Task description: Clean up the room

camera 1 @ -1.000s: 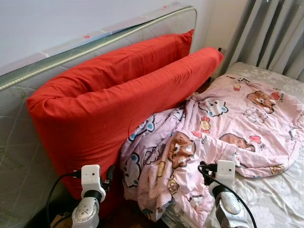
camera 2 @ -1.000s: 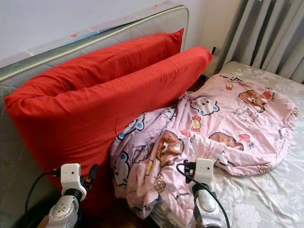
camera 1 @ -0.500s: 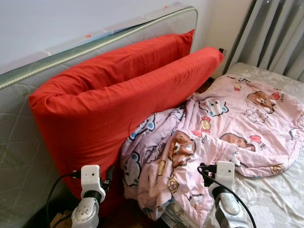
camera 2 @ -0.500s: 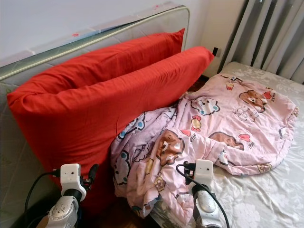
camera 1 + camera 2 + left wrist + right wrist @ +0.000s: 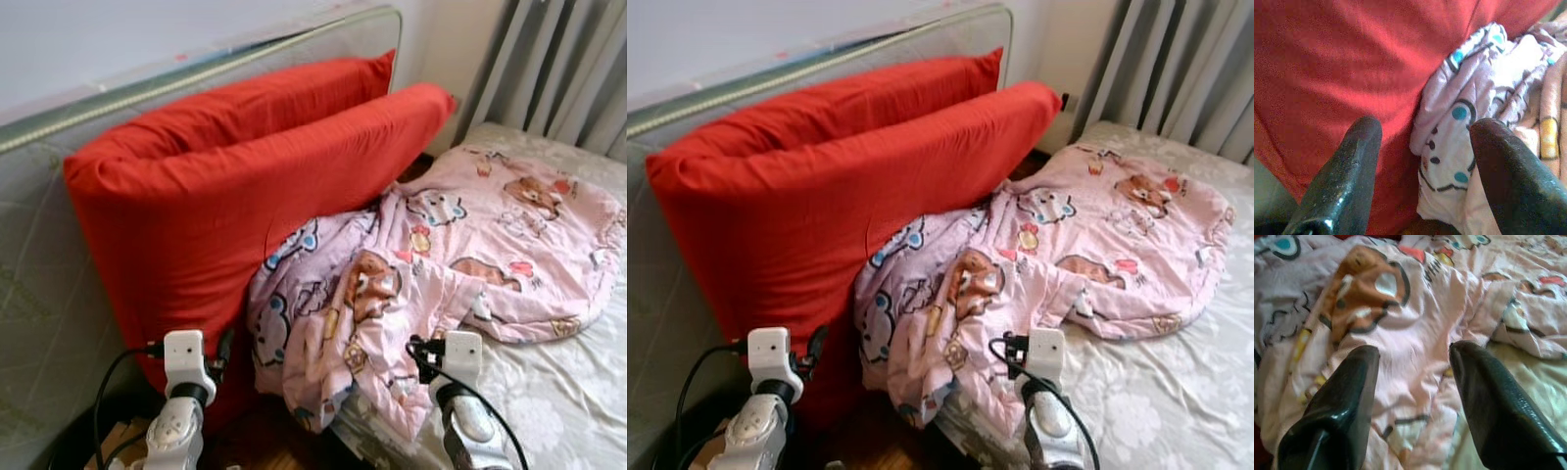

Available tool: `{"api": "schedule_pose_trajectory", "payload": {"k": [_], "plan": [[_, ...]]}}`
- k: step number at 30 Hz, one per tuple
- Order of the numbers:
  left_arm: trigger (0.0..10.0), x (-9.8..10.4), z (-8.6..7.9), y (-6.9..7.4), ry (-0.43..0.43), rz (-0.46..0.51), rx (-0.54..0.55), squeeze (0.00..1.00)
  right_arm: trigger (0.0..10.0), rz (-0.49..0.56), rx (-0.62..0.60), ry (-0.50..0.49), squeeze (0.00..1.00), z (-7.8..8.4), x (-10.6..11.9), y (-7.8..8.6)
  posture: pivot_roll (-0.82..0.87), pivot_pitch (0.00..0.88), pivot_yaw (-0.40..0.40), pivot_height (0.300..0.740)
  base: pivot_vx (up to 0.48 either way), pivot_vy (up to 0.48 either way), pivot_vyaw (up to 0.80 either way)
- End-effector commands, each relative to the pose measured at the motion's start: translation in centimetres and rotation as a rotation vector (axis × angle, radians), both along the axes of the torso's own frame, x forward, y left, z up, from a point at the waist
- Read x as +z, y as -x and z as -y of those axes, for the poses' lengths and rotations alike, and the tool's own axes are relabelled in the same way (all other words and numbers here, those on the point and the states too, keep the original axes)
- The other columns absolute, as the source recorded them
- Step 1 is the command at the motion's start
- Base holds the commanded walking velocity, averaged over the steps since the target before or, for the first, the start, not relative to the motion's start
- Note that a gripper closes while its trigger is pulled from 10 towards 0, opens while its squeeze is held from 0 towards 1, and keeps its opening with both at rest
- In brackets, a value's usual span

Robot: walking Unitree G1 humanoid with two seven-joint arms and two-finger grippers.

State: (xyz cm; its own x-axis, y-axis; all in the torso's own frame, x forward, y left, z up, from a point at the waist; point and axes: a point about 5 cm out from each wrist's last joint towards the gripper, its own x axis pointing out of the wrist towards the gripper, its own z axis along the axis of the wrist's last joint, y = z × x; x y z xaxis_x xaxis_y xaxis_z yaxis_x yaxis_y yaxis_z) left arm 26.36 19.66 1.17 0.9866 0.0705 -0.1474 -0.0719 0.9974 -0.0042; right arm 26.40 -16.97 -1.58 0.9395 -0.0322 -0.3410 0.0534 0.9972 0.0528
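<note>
From the head, the pink cartoon blanket lies crumpled over the bed corner nearest the red pillows, spilling off its edge. The left hand, fingers spread, faces the seam between pillow and blanket. The right hand, also open and empty, hovers directly over the folds, probably nearer.
</note>
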Motion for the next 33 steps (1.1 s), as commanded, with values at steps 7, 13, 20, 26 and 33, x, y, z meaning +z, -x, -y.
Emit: {"api": "schedule_pose_trajectory", "payload": {"k": [7,13,20,26,33], "plan": [[10.0,0.1,0.1,-0.1,0.000,0.000,-0.005,0.00,10.0,-0.019,0.019,-0.003,0.00,-0.3,-0.3,0.2,-0.07,0.050,-0.028,0.655,0.000,0.000,0.00],[10.0,0.1,0.1,-0.1,0.001,-0.002,-0.008,0.00,10.0,-0.004,0.047,-0.021,0.00,-0.9,-0.2,0.2,-0.07,0.050,-0.028,0.645,0.000,0.000,0.00],[10.0,0.0,0.3,0.0,0.004,-0.004,-0.012,0.00,10.0,-0.002,0.054,-0.031,0.00,-1.0,-0.2,0.2,-0.07,0.050,-0.027,0.645,0.000,0.000,0.00],[10.0,0.1,0.3,0.0,0.003,-0.004,-0.012,0.00,10.0,-0.004,0.058,-0.032,0.00,-1.0,-0.2,0.2,-0.07,0.052,-0.028,0.645,0.000,0.000,0.00],[10.0,0.1,0.3,0.0,0.003,-0.005,-0.013,0.00,10.0,-0.038,0.076,-0.023,0.00,-1.2,-0.5,0.3,-0.07,0.052,-0.027,0.625,0.000,0.000,0.00]]}}
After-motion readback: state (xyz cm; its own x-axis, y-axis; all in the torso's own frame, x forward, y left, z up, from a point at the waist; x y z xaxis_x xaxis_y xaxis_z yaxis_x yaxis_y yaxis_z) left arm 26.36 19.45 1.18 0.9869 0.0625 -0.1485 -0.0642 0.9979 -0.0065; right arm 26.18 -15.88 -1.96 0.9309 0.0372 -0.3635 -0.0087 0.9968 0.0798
